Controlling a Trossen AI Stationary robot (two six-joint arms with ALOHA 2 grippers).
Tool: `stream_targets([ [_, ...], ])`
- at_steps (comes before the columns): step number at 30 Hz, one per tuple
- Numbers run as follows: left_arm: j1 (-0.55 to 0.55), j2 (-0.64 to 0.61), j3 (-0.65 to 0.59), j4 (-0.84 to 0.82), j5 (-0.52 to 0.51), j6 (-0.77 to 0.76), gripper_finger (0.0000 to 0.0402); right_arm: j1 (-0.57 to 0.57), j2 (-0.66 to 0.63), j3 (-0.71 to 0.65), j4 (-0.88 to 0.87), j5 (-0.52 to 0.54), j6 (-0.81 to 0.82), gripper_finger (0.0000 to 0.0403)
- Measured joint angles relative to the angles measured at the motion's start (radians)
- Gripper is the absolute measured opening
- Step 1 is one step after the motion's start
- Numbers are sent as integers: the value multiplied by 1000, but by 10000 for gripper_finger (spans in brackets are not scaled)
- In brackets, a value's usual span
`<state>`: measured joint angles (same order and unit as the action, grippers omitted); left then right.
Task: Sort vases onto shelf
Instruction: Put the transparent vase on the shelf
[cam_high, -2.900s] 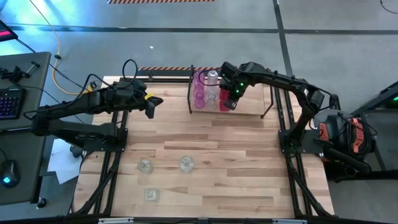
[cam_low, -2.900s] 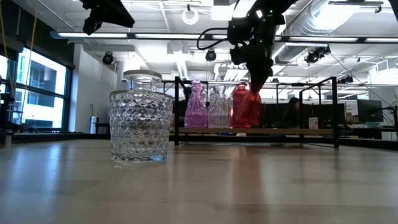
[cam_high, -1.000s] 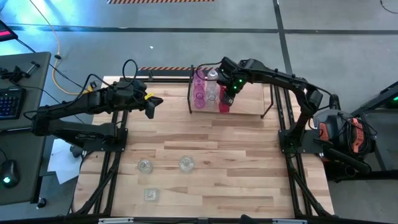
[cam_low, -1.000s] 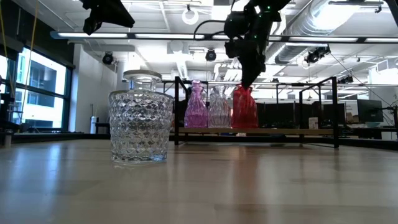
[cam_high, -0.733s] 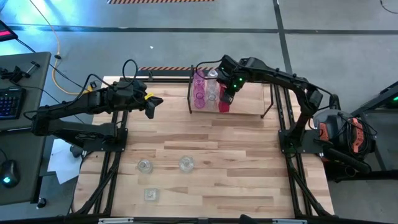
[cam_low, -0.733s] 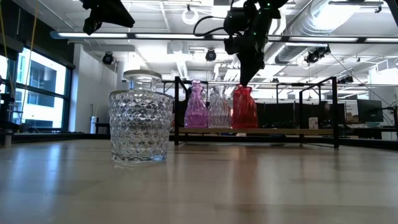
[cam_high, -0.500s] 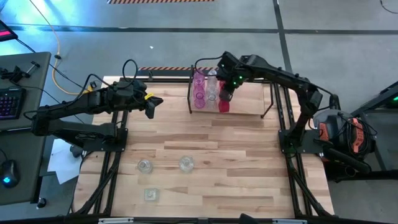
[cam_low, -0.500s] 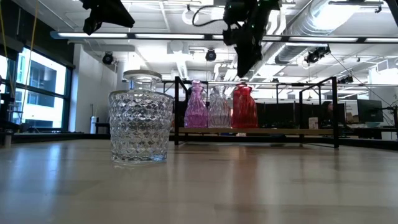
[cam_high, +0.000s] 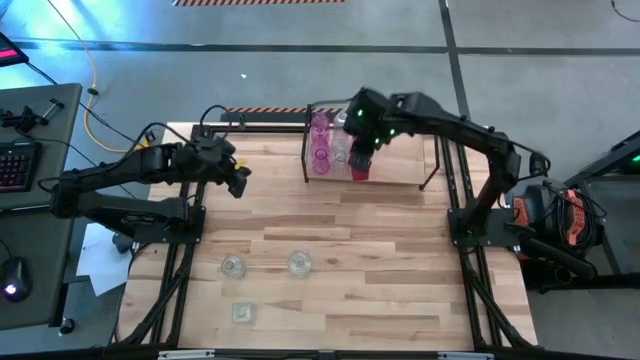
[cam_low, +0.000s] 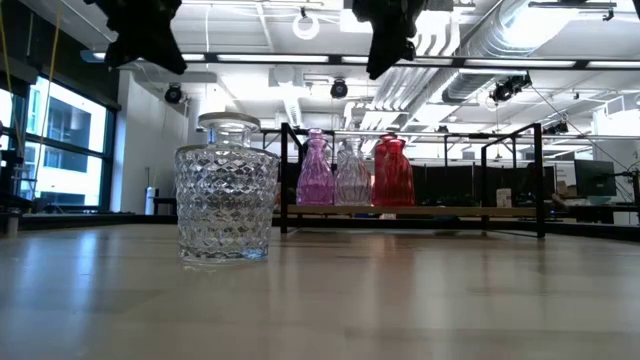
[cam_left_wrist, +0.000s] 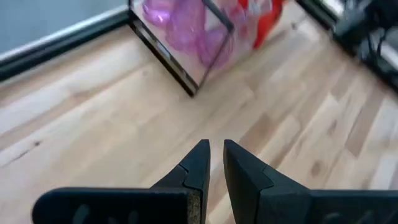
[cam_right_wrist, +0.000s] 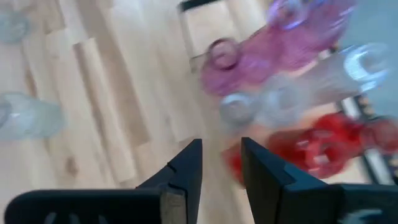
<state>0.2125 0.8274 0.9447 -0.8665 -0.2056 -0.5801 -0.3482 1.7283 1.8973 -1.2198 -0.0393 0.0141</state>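
Above the shelf (cam_high: 375, 170) the right claw (cam_high: 357, 122) hangs empty, parted; three clear vases (cam_high: 297, 263) stand far off, nearer the left claw (cam_high: 238, 184), nearly shut, empty.

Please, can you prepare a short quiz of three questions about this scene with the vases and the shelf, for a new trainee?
1. True or false: the red vase stands on the shelf.
2. How many clear glass pieces wait on the table's near part in the high view?
3. Multiple choice: the right claw is (A) clamped on a vase, (B) open and empty above the shelf, (C) resting on the table.

Key:
1. True; it stands beside a clear vase and a pink vase.
2. Three.
3. B. The left claw waits empty to the shelf's left.
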Motion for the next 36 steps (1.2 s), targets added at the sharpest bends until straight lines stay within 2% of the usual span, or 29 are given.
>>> stream_targets([
  [4,-40,-4,0,-14,55,45,35,84,0,-65,50,-83,116,90],
  [8,-96,-4,-29,6,96,92,35,186,1,-147,182,-138,272,90],
  [18,-229,-18,-226,6,152,6,35,421,1,-367,662,-94,696,90],
  [20,-249,-28,-247,-4,189,-8,35,439,2,-414,723,-87,767,90],
  [22,-273,-40,-255,-12,270,-1,35,450,2,-442,748,-84,820,90],
  [26,-345,-61,-259,-103,402,7,35,463,2,-462,751,-63,841,90],
  [32,-479,-82,-258,-122,407,-69,36,452,2,-462,770,-36,777,90],
  [36,-534,-72,-259,-103,396,-100,59,446,2,-462,773,-35,735,90],
])
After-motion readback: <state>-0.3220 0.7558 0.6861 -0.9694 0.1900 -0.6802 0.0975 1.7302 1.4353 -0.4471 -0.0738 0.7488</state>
